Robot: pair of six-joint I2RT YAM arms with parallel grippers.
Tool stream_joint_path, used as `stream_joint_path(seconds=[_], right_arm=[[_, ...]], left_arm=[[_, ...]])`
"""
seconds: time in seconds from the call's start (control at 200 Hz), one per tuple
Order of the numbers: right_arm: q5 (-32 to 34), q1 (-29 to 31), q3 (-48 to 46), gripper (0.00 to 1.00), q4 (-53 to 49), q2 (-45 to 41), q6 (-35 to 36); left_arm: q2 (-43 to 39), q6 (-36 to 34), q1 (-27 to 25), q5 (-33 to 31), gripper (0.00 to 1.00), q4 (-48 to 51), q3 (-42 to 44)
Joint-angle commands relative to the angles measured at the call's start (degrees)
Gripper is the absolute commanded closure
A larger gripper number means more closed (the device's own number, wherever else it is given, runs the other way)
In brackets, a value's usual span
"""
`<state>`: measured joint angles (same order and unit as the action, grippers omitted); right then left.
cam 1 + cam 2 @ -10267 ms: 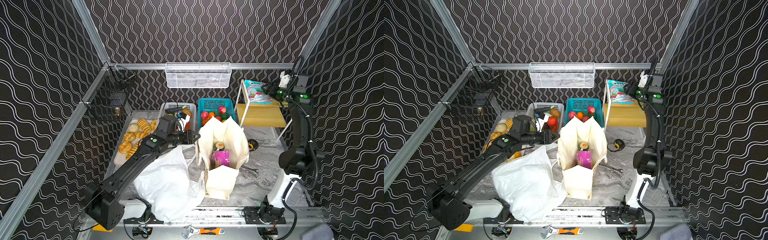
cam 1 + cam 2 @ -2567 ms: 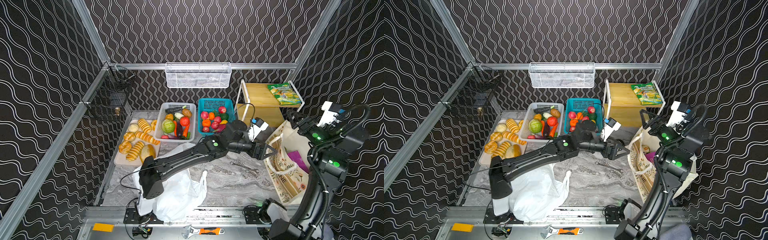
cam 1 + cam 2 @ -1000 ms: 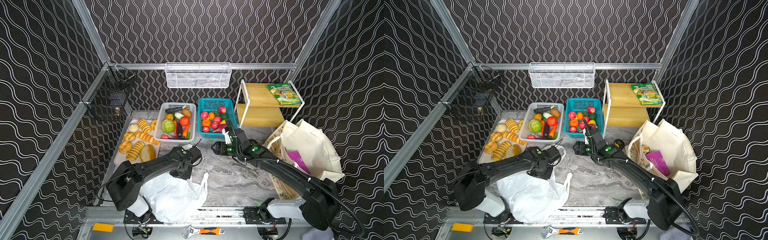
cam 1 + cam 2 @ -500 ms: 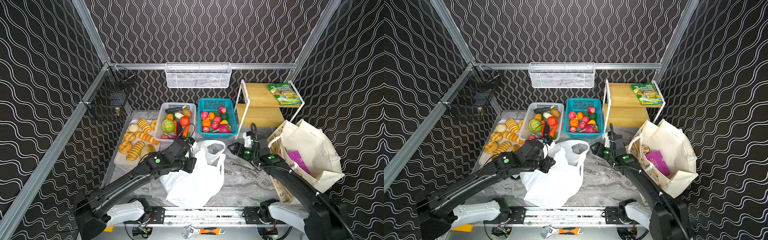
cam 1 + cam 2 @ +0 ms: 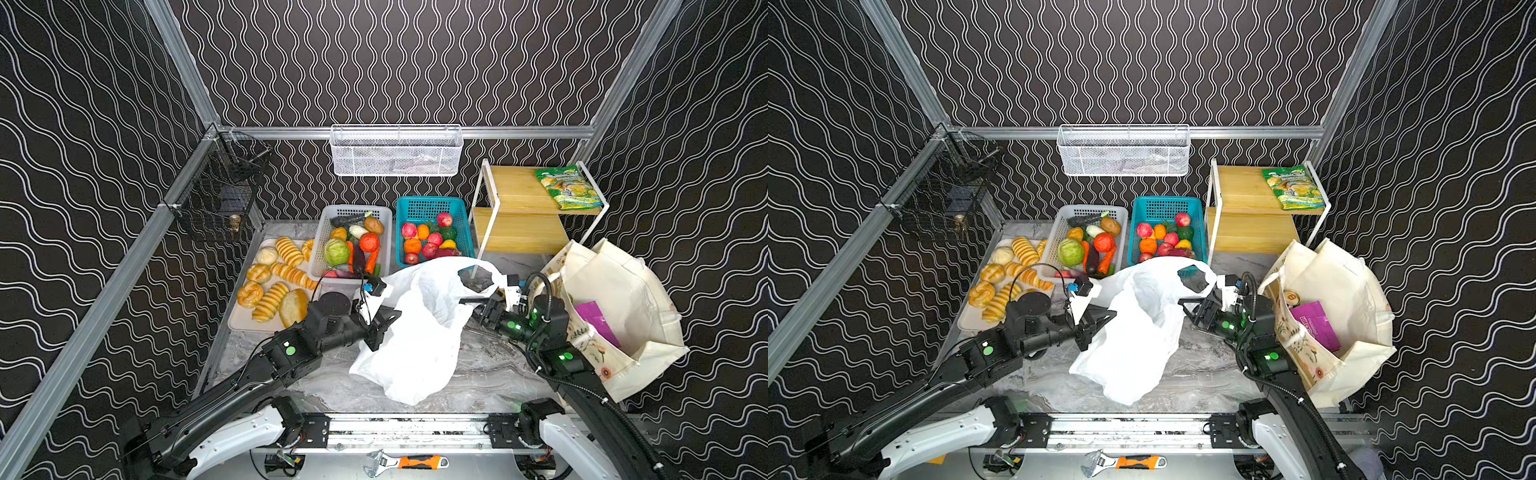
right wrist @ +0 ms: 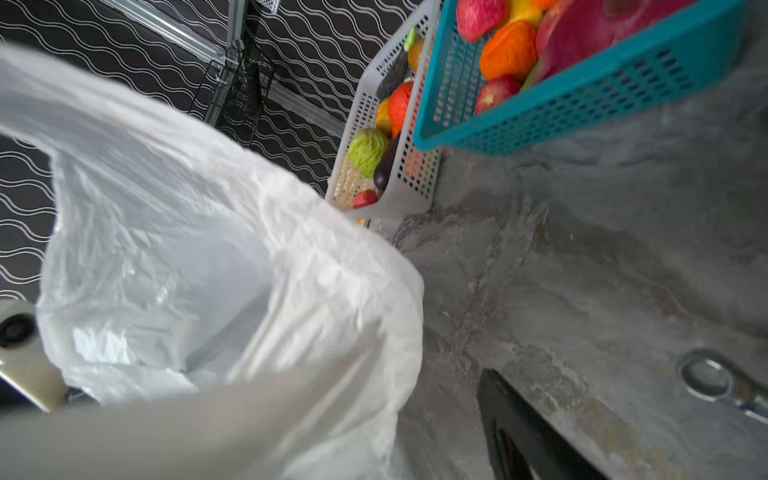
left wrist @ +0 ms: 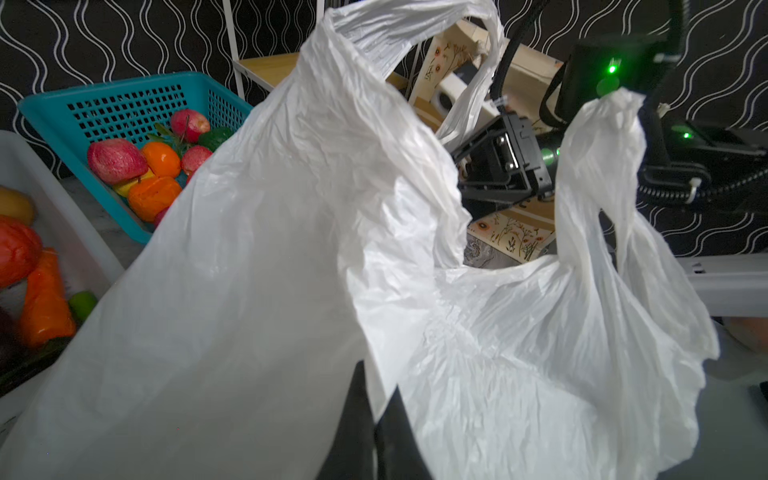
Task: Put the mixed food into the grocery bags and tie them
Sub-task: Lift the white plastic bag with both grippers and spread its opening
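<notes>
The thin white plastic bag (image 5: 415,332) (image 5: 1133,332) hangs half lifted over the middle of the table, its mouth sagging open and its loop handles up. My left gripper (image 5: 388,328) (image 7: 376,415) is shut on the bag's left rim. My right gripper (image 5: 471,307) (image 5: 1187,313) stands open at the bag's right rim; one black finger (image 6: 511,415) shows, the other is hidden behind plastic. The cream canvas tote (image 5: 623,299) stands at the right with a purple packet (image 5: 598,320) inside. Cabbage (image 5: 336,252), tomato (image 5: 369,242) and aubergine (image 5: 358,262) lie in the white basket (image 5: 328,224).
A teal basket (image 5: 432,205) of toy fruit sits behind the bag. A bread tray (image 5: 241,320) lies at the left. The wooden shelf (image 5: 519,232) carries a green snack packet (image 5: 567,187). A wire basket (image 5: 395,151) hangs on the back wall. A wrench (image 5: 403,461) lies on the front rail.
My left gripper shut on the white bag and lifted it from the front left toward the middle. My right gripper swung back from the teal basket to the bag's right rim and opened wider.
</notes>
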<state>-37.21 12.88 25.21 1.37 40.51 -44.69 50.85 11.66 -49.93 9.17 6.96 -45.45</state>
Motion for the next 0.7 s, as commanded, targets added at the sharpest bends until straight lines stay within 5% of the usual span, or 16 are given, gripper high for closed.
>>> stream_joint_path(seconds=[0.0, 0.245, 0.335, 0.465, 0.556, 0.611, 0.696], right_arm=[[-0.2, 1.8, -3.4, 0.13, 5.5, -1.4, -7.6], [7.1, 7.8, -9.6, 0.17, 21.9, 4.9, -15.1], [7.0, 8.6, -9.4, 0.25, 28.3, 9.2, -15.7], [8.6, 8.6, -4.3, 0.71, 22.7, 12.5, -10.9], [14.0, 8.7, 0.5, 1.00, 11.4, 10.8, -6.3], [17.9, 8.7, 4.7, 1.00, 1.5, 10.2, -3.1], [21.7, 8.7, 13.1, 1.00, -12.9, 11.3, 2.8]], left_arm=[[0.6, 1.8, 0.0, 1.2, 1.00, -7.9, 1.0], [2.1, 7.2, 0.0, 4.4, 1.00, -16.2, 3.9], [2.4, 8.0, 0.0, 4.8, 1.00, -17.9, 4.4], [2.6, 8.0, 0.1, 3.5, 1.00, -15.9, 4.0], [3.3, 8.9, 0.1, -1.4, 0.63, -9.6, 2.0], [3.8, 9.3, 0.1, -4.7, 0.38, -5.2, -0.1], [3.6, 9.5, 0.1, -9.9, 0.26, 0.4, -3.5]])
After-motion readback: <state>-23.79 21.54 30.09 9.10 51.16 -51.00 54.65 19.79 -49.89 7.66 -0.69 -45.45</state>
